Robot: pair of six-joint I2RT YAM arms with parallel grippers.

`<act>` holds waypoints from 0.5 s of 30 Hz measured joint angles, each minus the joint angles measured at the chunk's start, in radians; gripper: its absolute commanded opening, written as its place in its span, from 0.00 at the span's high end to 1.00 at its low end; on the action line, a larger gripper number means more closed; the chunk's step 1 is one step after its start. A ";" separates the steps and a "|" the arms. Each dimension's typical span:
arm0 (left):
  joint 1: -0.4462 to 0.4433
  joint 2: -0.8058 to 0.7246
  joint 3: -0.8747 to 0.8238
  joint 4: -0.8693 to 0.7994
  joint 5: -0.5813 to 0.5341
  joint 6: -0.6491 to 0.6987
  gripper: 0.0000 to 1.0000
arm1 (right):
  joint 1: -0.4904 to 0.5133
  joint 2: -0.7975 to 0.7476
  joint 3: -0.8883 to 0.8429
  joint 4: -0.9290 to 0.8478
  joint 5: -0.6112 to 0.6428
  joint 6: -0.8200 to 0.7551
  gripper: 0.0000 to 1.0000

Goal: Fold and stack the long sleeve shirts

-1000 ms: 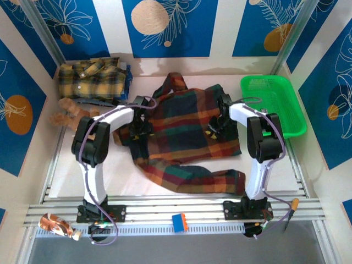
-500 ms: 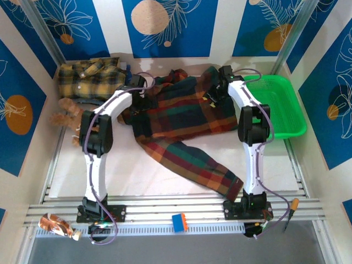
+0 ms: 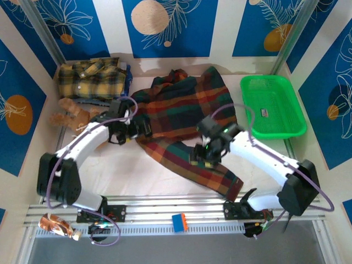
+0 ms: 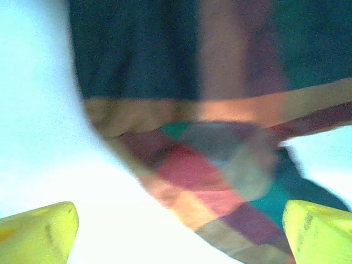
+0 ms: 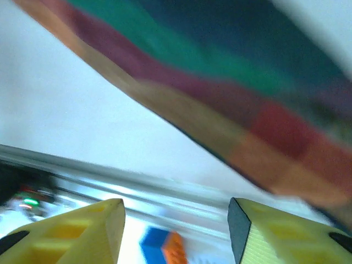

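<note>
**Item 1, dark plaid shirt** (image 3: pixel 187 104), green, navy, red and orange: spread across the far middle of the bench (image 3: pixel 137 171), collar end toward the back wall. One long sleeve trailing diagonally toward the near right edge.

**Item 2, yellow and black plaid shirt** (image 3: pixel 91 80): lying in the far left corner, well apart from the dark plaid shirt's trailing sleeve.

**Left hand** (image 3: pixel 138 127): at the left edge of the dark plaid shirt. Yellow fingers (image 4: pixel 36 234) spread wide, nothing between them. Blurred cloth and bare bench beneath.

**Right hand** (image 3: pixel 199 157): over the trailing sleeve. Fingers (image 5: pixel 82 234) parted to a middling gap, empty. Sleeve edge and near rail beyond them.

**Sundries:**
- Brown teddy bear (image 3: pixel 71 113), just near of the yellow and black plaid shirt.
- Green basket (image 3: pixel 275 94), at the far right.
- Blue and orange block (image 3: pixel 180 221), on the near rail.
</note>
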 measured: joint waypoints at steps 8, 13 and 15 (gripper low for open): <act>0.022 0.105 -0.038 0.106 0.052 -0.057 0.15 | 0.098 0.026 -0.115 -0.116 0.170 0.148 0.47; 0.022 0.104 -0.122 0.200 0.092 -0.131 0.18 | -0.143 0.002 -0.061 -0.073 0.180 0.069 0.47; 0.022 0.089 -0.164 0.207 0.101 -0.162 0.19 | -0.252 0.016 -0.002 -0.051 0.167 0.012 0.47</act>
